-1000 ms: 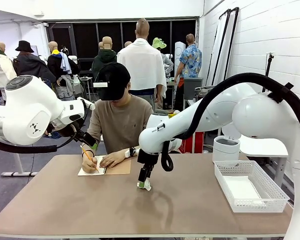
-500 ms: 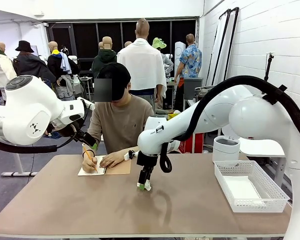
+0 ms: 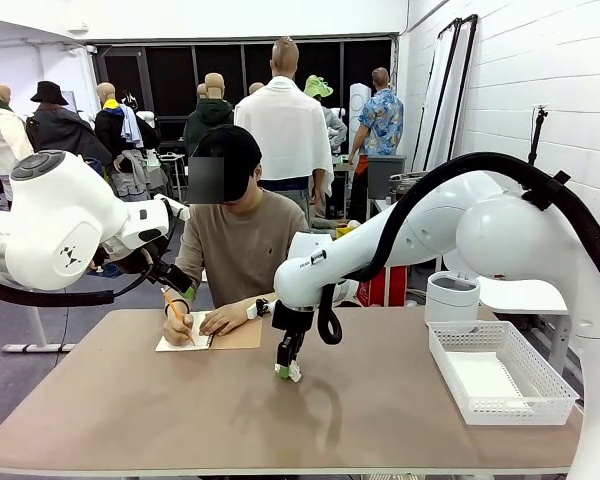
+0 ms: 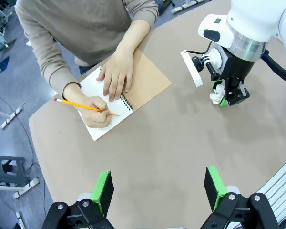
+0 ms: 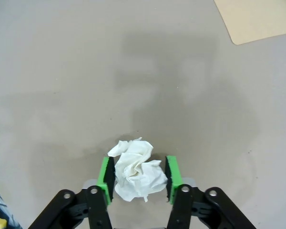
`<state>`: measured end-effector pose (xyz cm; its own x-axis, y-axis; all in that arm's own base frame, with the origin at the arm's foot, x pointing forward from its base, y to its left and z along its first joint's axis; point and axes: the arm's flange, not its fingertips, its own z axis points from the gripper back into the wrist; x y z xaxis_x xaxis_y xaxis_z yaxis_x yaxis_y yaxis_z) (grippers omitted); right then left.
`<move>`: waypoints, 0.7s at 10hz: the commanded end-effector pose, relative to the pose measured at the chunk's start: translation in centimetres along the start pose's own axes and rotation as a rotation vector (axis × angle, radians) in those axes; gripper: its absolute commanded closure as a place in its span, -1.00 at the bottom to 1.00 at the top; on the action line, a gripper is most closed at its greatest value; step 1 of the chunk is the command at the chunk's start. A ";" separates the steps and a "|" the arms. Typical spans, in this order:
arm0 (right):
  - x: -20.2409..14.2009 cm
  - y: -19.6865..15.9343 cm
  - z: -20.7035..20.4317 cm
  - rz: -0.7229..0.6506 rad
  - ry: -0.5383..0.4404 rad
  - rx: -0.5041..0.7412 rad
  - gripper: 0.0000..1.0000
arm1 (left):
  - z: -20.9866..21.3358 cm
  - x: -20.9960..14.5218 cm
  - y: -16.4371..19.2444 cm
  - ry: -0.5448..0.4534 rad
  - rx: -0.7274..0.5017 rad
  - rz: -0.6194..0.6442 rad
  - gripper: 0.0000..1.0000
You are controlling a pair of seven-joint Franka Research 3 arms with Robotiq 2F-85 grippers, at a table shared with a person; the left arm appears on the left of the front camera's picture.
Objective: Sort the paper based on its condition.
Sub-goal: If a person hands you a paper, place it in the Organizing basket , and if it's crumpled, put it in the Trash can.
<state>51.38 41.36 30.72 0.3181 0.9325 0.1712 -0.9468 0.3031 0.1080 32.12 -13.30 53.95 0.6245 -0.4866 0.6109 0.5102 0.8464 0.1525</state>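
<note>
Right arm (image 3: 380, 240): having edged a little toward the person since a second ago, it is bringing the right jaws together onto the crumpled paper wad (image 5: 138, 174), with the green pads (image 5: 105, 174) pressing against both its sides.
Counter (image 3: 180, 410): carrying the wad near its middle; the wad is not yet being lifted.
Mesh basket (image 3: 515, 410): sitting well apart at the right end; whether sheets are lying inside is hard to make out, white on white.
Notebook (image 4: 148, 78): the person's hand (image 4: 97, 117) is writing in it with a pencil (image 4: 83, 106); the page being written on is partly hidden.
Left jaws: hanging wide apart and empty above the counter.
Progress: judging by this, sorting is barely starting, with lifting and placing still remaining.
</note>
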 end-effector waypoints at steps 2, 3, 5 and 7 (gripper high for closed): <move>0.5 -0.1 0.0 -0.017 0.022 -0.011 0.34 | 0.0 -0.1 0.1 -0.001 -0.002 0.004 -1.00; 0.4 -0.1 0.4 -0.027 0.019 -0.008 0.34 | 0.0 -0.1 0.1 -0.001 -0.002 0.004 -1.00; -0.6 0.3 3.5 -0.056 0.014 -0.014 0.34 | 0.0 -0.1 0.1 -0.001 -0.002 0.004 -1.00; -3.4 0.0 9.1 -0.154 -0.023 -0.044 0.34 | 0.0 -0.1 0.1 -0.001 -0.002 0.004 -1.00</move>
<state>51.98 38.88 36.79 0.3968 0.9018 0.1715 -0.9178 0.3874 0.0863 32.13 -13.29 53.96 0.6246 -0.4861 0.6112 0.5099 0.8467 0.1523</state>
